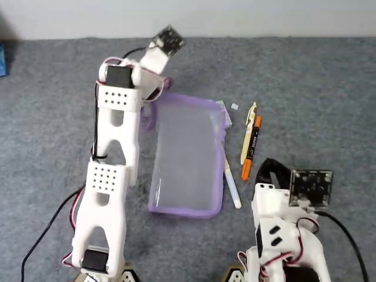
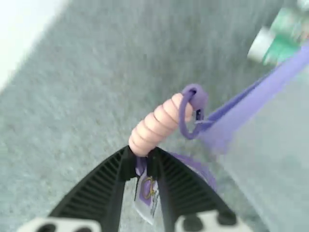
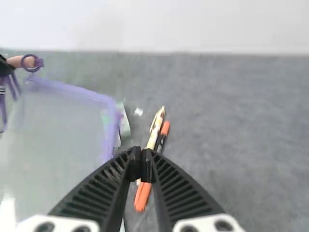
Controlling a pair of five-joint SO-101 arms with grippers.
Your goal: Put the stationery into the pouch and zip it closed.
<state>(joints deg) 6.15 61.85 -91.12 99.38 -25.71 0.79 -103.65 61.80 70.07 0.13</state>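
Gripping pink charm at pouch corner: left pincer. Right pincer clenched empty near pens, open carpet beside.

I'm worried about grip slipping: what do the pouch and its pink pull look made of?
Pouch: soft translucent plastic, probably vinyl, faintly glossy; the grey shows through it, and the edging looks like purple fabric tape. Pull: ribbed pink piece, matte and smooth, likely rubber or silicone, though hard plastic is possible.

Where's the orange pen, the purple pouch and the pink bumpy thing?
orange pen (image 1: pixel 251 148), high view, middle of its barrel.
pouch (image 1: pixel 185 161), high view, its clear face.
pink charm (image 2: pixel 157 124), left wrist view, its ribbed middle.
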